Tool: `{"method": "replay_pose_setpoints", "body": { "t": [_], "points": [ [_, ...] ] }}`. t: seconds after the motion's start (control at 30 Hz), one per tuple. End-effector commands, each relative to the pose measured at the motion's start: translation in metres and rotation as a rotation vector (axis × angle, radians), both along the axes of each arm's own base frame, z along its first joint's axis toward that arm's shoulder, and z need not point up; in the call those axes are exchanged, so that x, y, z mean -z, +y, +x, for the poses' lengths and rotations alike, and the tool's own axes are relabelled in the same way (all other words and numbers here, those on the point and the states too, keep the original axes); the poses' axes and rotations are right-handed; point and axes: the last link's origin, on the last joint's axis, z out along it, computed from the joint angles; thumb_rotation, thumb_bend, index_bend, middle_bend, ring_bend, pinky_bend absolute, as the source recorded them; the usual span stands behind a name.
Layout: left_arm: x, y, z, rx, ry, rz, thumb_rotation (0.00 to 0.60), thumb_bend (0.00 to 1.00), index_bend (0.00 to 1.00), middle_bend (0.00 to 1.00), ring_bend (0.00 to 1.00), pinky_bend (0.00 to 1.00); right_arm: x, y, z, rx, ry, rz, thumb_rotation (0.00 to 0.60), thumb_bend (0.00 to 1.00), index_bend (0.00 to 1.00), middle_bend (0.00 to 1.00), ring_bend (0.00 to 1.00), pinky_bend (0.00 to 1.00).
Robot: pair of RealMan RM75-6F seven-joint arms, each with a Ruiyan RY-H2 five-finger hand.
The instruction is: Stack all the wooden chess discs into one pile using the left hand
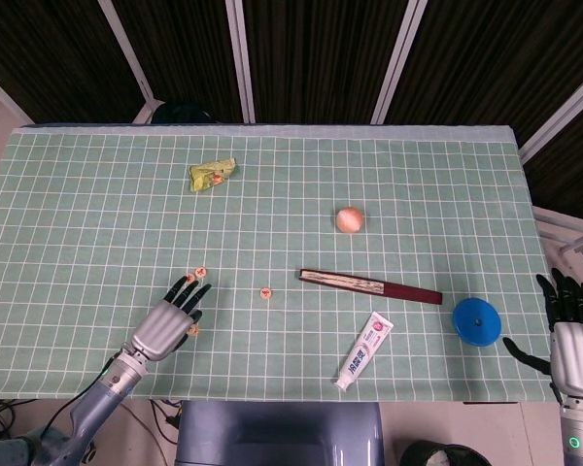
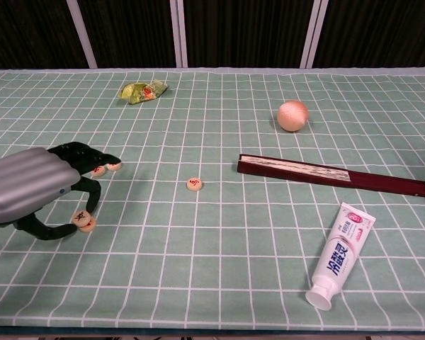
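Several small wooden chess discs lie on the green gridded cloth. My left hand [image 2: 35, 191] [image 1: 165, 325] pinches one disc [image 2: 80, 217] between thumb and a finger; it partly overlaps a second disc [image 2: 89, 226] [image 1: 191, 330] lying on the cloth. A pair of discs [image 2: 99, 171] [image 2: 114, 166] sits side by side just beyond the fingertips, also seen in the head view [image 1: 188, 278] [image 1: 201, 272]. A lone disc [image 2: 194, 184] [image 1: 265, 291] lies further right. My right hand [image 1: 573, 335] hangs off the table's right edge, fingers apart, holding nothing.
A green snack packet [image 2: 143, 91] lies at the back left. A round peach-coloured ball [image 2: 292, 115], a closed dark red fan [image 2: 333, 175], a toothpaste tube [image 2: 338, 255] and a blue round lid [image 1: 476, 321] occupy the right half.
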Motion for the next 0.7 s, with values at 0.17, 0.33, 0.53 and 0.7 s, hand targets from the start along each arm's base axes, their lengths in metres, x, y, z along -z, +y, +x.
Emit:
{"method": "replay_pose_setpoints", "body": {
  "t": [0.17,0.33,0.53,0.7],
  "points": [
    [0.0002,0.0004,0.0015,0.006,0.003,0.006,0.6,0.32,0.52,0.0,0.0,0.0,-0.0001,0.0,-0.0002,0.0,0.001,-0.001,0.6,0.23,0.09,0.01,0.0,0.0],
    [0.001,-0.0005,0.0025,0.011,0.006,0.006,0.6,0.32,0.51,0.0,0.0,0.0,-0.0004,0.0001,-0.0002,0.001,0.0,-0.001,0.6,0.23,0.09,0.01,0.0,0.0],
    [0.0028,-0.0011,0.0031,0.011,0.011,0.002,0.6,0.32,0.51,0.0,0.0,0.0,-0.0005,-0.0001,0.0002,0.0,0.001,-0.003,0.6,0.23,0.09,0.01,0.0,0.0],
    [0.0042,-0.0011,0.0043,0.018,0.013,0.002,0.6,0.32,0.5,0.0,0.0,0.0,-0.0004,0.0,-0.0003,0.001,0.002,-0.003,0.6,0.23,0.09,0.01,0.0,0.0]
  ]
}}
